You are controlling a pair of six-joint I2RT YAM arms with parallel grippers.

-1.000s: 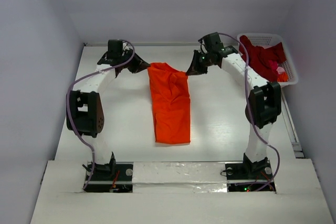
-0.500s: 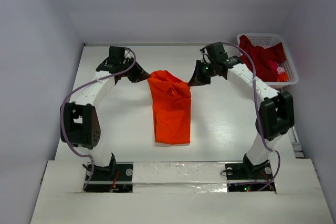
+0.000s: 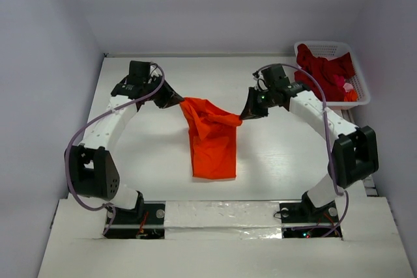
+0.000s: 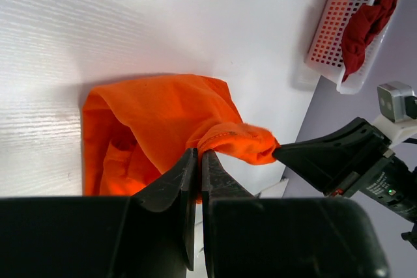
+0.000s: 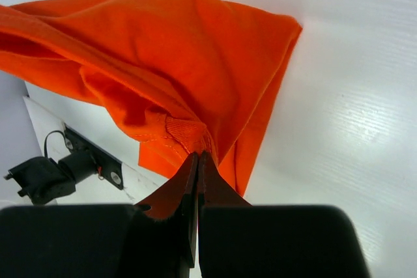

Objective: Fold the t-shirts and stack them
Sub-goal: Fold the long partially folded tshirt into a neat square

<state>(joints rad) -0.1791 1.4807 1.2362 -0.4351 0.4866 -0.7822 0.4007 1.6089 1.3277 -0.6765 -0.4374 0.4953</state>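
A bright orange-red t-shirt (image 3: 212, 141) lies folded lengthwise in the middle of the table, its far end lifted off the surface. My left gripper (image 3: 179, 101) is shut on the far left corner of that end; the cloth shows in the left wrist view (image 4: 156, 122). My right gripper (image 3: 244, 115) is shut on the far right corner, and the cloth shows in the right wrist view (image 5: 189, 63). The near end of the shirt rests flat on the table. Dark crimson t-shirts (image 3: 324, 69) with bits of pink are piled in the basket at the far right.
A white plastic lattice basket (image 3: 361, 96) stands at the far right corner of the table and also shows in the left wrist view (image 4: 339, 30). Grey walls close in the table on three sides.
Both grippers have moved toward the near edge, carrying the shirt's far end with them. The lifted end now bunches and hangs over the part lying flat.
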